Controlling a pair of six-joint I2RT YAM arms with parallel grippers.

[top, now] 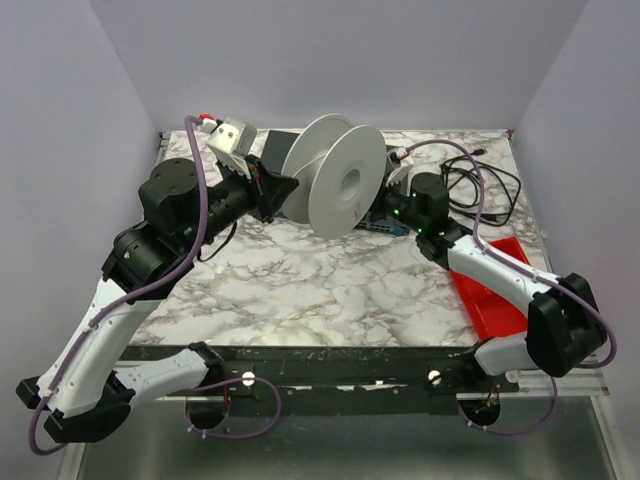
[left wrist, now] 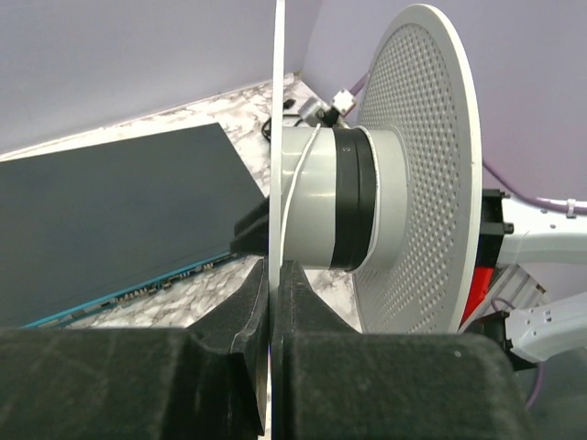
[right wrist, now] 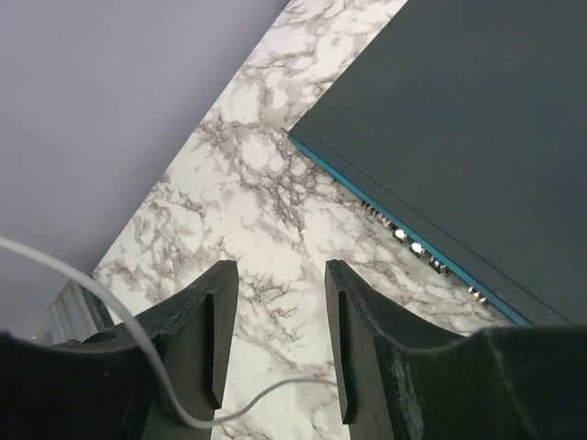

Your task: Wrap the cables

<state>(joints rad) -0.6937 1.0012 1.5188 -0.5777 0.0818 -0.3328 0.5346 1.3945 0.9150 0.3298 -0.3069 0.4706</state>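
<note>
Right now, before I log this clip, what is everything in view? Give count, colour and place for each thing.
spool: one, white, held up above the table by the left gripper
wire: one, thin white, across the spool's hub, looping past the right gripper
flat box: one, dark grey with teal edge, behind the spool
cords: one tangle, black, far right corner
tray: one, red, right edge
table: one, white marble with grey veins
left gripper: shut on the spool's flange
right gripper: open, above the table beside the box
</note>
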